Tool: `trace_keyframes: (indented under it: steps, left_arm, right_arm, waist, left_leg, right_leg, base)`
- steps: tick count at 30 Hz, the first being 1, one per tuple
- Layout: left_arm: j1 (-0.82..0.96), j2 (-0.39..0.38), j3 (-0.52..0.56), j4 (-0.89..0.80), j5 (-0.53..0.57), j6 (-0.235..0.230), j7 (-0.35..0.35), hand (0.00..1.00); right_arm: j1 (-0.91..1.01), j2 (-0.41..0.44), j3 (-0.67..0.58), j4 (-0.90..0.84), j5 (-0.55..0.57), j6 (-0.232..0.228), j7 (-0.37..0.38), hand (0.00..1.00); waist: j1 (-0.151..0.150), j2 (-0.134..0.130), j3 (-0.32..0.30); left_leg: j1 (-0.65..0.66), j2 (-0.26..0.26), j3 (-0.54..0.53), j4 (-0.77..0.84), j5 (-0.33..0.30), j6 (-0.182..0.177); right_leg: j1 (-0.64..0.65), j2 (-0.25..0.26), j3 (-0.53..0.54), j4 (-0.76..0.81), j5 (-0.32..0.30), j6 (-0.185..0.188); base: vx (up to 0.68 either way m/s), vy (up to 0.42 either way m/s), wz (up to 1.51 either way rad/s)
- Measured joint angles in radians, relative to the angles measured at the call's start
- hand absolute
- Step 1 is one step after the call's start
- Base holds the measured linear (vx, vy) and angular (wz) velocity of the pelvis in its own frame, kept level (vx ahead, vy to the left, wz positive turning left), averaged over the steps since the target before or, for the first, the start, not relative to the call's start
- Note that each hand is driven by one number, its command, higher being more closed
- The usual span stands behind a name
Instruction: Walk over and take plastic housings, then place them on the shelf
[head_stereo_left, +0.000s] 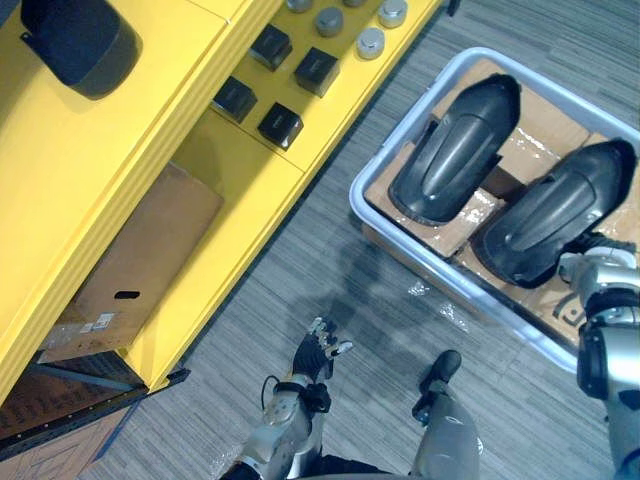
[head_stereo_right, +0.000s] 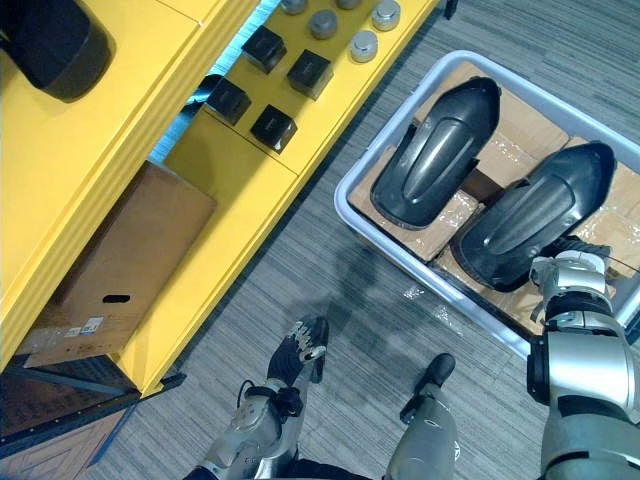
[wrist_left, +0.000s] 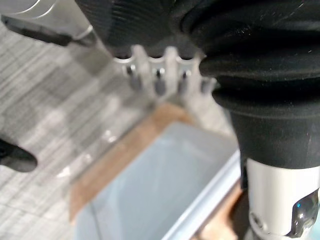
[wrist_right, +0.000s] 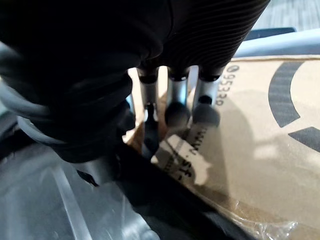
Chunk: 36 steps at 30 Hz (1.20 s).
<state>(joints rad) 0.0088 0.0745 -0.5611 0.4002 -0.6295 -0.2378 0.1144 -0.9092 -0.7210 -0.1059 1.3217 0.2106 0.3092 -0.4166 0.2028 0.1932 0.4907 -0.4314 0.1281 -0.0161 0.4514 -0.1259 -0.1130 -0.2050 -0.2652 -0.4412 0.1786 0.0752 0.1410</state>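
Observation:
Two black plastic housings lie side by side on cardboard in a pale bin on the floor at the right: one further left, one further right. My right hand is down in the bin at the near end of the right housing. Its straight fingers touch the cardboard right beside the housing's edge, nearly closed. My left hand hangs low over the grey floor, fingers relaxed and holding nothing. A third dark housing rests on the yellow shelf at the upper left.
The yellow shelf runs along the left, with small black boxes and silver round parts on one level. A brown cardboard box sits on its lower level. Grey carpet lies between the shelf and the bin.

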Motion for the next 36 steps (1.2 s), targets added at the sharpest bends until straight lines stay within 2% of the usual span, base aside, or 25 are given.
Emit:
trace_keyframes:
  steps: [2, 7, 9, 11, 13, 14, 16, 17, 18, 19, 21, 25, 26, 28, 32, 34, 35, 36]
  left_arm:
    - [0.002, 0.007, 0.003, -0.019, -0.001, 0.002, 0.000, 0.00]
    - [0.036, 0.041, 0.044, -0.105, 0.023, -0.005, -0.011, 0.00]
    - [0.042, 0.047, 0.063, -0.123, 0.048, -0.012, -0.011, 0.00]
    - [0.056, 0.072, 0.099, -0.186, 0.098, -0.018, -0.010, 0.00]
    - [0.044, 0.099, 0.148, -0.260, 0.181, -0.019, -0.006, 0.00]
    - [0.037, 0.105, 0.159, -0.277, 0.205, -0.019, -0.005, 0.00]
    - [-0.036, 0.141, 0.189, -0.324, 0.308, -0.011, 0.001, 0.00]
    - [-0.060, 0.150, 0.194, -0.329, 0.331, -0.006, 0.001, 0.00]
    - [-0.116, 0.169, 0.198, -0.330, 0.377, 0.008, 0.001, 0.00]
    - [-0.148, 0.179, 0.198, -0.331, 0.404, 0.017, 0.001, 0.00]
    - [-0.250, 0.220, 0.202, -0.331, 0.470, 0.037, -0.006, 0.00]
    - [-0.402, 0.280, 0.200, -0.323, 0.509, 0.081, -0.029, 0.00]
    - [-0.454, 0.282, 0.192, -0.309, 0.511, 0.102, -0.044, 0.00]
    - [-0.515, 0.271, 0.178, -0.279, 0.507, 0.136, -0.066, 0.00]
    - [-0.593, 0.256, 0.105, -0.197, 0.475, 0.238, -0.095, 0.00]
    - [-0.607, 0.205, 0.067, -0.132, 0.426, 0.317, -0.094, 0.00]
    - [-0.607, 0.195, 0.064, -0.126, 0.422, 0.324, -0.093, 0.00]
    - [-0.607, 0.167, 0.053, -0.100, 0.386, 0.353, -0.089, 0.00]
  right_arm:
    - [-0.002, -0.002, -0.021, 0.011, -0.031, -0.012, -0.011, 1.00]
    - [0.014, 0.026, -0.005, 0.011, -0.125, -0.110, -0.062, 1.00]
    - [0.043, 0.035, 0.024, -0.028, -0.152, -0.119, -0.069, 1.00]
    - [0.093, 0.067, 0.061, -0.126, -0.193, -0.138, -0.074, 1.00]
    - [0.161, 0.104, 0.111, -0.305, -0.239, -0.143, -0.087, 1.00]
    - [0.179, 0.113, 0.120, -0.347, -0.255, -0.144, -0.087, 1.00]
    - [0.242, 0.140, 0.135, -0.480, -0.338, -0.141, -0.090, 1.00]
    - [0.252, 0.147, 0.136, -0.505, -0.358, -0.138, -0.090, 1.00]
    - [0.268, 0.155, 0.137, -0.553, -0.396, -0.135, -0.090, 1.00]
    - [0.276, 0.155, 0.137, -0.579, -0.413, -0.133, -0.090, 1.00]
    - [0.286, 0.157, 0.140, -0.668, -0.488, -0.126, -0.090, 1.00]
    - [0.288, 0.157, 0.173, -0.769, -0.589, -0.131, -0.087, 1.00]
    - [0.287, 0.157, 0.176, -0.793, -0.609, -0.135, -0.087, 1.00]
    - [0.288, 0.157, 0.180, -0.813, -0.628, -0.148, -0.086, 1.00]
    - [0.285, 0.156, 0.181, -0.847, -0.658, -0.205, -0.086, 1.00]
    - [0.262, 0.156, 0.212, -0.853, -0.658, -0.251, -0.088, 1.00]
    - [0.261, 0.156, 0.216, -0.855, -0.658, -0.255, -0.088, 1.00]
    - [0.261, 0.157, 0.231, -0.871, -0.660, -0.273, -0.088, 1.00]
  waist:
    - [0.004, 0.000, 0.000]
    - [-0.001, -0.002, 0.001]
    - [-0.002, -0.007, 0.004]
    - [-0.024, -0.023, 0.006]
    - [-0.052, -0.063, 0.005]
    - [-0.059, -0.075, 0.003]
    - [-0.094, -0.127, -0.009]
    - [-0.101, -0.140, -0.014]
    - [-0.115, -0.156, -0.022]
    - [-0.124, -0.162, -0.025]
    - [-0.163, -0.175, -0.045]
    - [-0.196, -0.201, -0.113]
    - [-0.216, -0.204, -0.116]
    - [-0.229, -0.211, -0.139]
    - [-0.249, -0.216, -0.169]
    - [-0.251, -0.218, -0.170]
    - [-0.252, -0.218, -0.170]
    - [-0.252, -0.218, -0.170]
  left_leg:
    - [0.007, 0.000, -0.002, -0.005, 0.002, -0.002]
    - [0.029, 0.011, 0.008, -0.013, 0.002, -0.003]
    - [0.046, 0.017, 0.020, -0.022, 0.002, -0.004]
    - [0.077, 0.025, 0.035, -0.039, 0.004, -0.007]
    - [0.123, 0.037, 0.073, -0.079, 0.012, -0.018]
    - [0.135, 0.038, 0.082, -0.091, 0.015, -0.020]
    - [0.175, 0.050, 0.102, -0.144, 0.038, -0.031]
    - [0.185, 0.052, 0.110, -0.157, 0.044, -0.035]
    - [0.209, 0.056, 0.124, -0.179, 0.054, -0.039]
    - [0.224, 0.057, 0.130, -0.191, 0.057, -0.040]
    - [0.269, 0.060, 0.146, -0.227, 0.066, -0.046]
    - [0.308, 0.072, 0.194, -0.273, 0.079, -0.054]
    - [0.327, 0.073, 0.195, -0.275, 0.079, -0.054]
    - [0.339, 0.074, 0.215, -0.276, 0.078, -0.054]
    - [0.353, 0.074, 0.231, -0.277, 0.078, -0.055]
    - [0.362, 0.073, 0.244, -0.277, 0.077, -0.054]
    - [0.361, 0.073, 0.245, -0.277, 0.077, -0.054]
    - [0.360, 0.073, 0.245, -0.277, 0.077, -0.054]
  right_leg:
    - [0.006, 0.000, -0.004, 0.007, -0.006, 0.000]
    - [0.020, 0.004, 0.002, 0.003, -0.008, 0.000]
    - [0.029, 0.006, 0.008, -0.002, -0.007, 0.000]
    - [0.043, 0.013, 0.023, -0.011, -0.006, 0.000]
    - [0.054, 0.025, 0.055, -0.032, 0.002, -0.004]
    - [0.056, 0.029, 0.062, -0.038, 0.004, -0.006]
    - [0.069, 0.044, 0.072, -0.062, 0.011, -0.014]
    - [0.070, 0.048, 0.078, -0.066, 0.014, -0.016]
    - [0.075, 0.053, 0.090, -0.071, 0.018, -0.020]
    - [0.084, 0.054, 0.091, -0.077, 0.019, -0.021]
    - [0.106, 0.061, 0.104, -0.092, 0.022, -0.022]
    - [0.112, 0.083, 0.144, -0.146, 0.051, -0.028]
    - [0.133, 0.085, 0.144, -0.152, 0.053, -0.028]
    - [0.137, 0.085, 0.155, -0.154, 0.053, -0.028]
    - [0.138, 0.087, 0.175, -0.161, 0.064, -0.028]
    - [0.138, 0.089, 0.194, -0.176, 0.080, -0.030]
    - [0.138, 0.089, 0.194, -0.178, 0.082, -0.031]
    - [0.138, 0.091, 0.195, -0.183, 0.086, -0.033]
  base:
    - [0.00, 0.000, 0.08]
    - [0.00, 0.005, -0.02]
    - [0.02, -0.012, -0.15]
    - [0.03, -0.015, -0.26]
    - [0.04, -0.017, -0.40]
    - [0.05, -0.023, -0.32]
    - [0.05, -0.048, -0.23]
    - [0.04, -0.050, -0.30]
    - [0.05, -0.037, -0.27]
    - [0.04, -0.026, -0.25]
    - [0.01, -0.022, -0.22]
    - [0.02, -0.015, -0.35]
    - [0.01, -0.003, -0.10]
    - [-0.01, 0.010, -0.16]
    - [-0.02, 0.016, -0.14]
    - [-0.07, 0.018, -0.22]
    - [-0.08, 0.012, -0.12]
    - [-0.07, 0.005, -0.04]
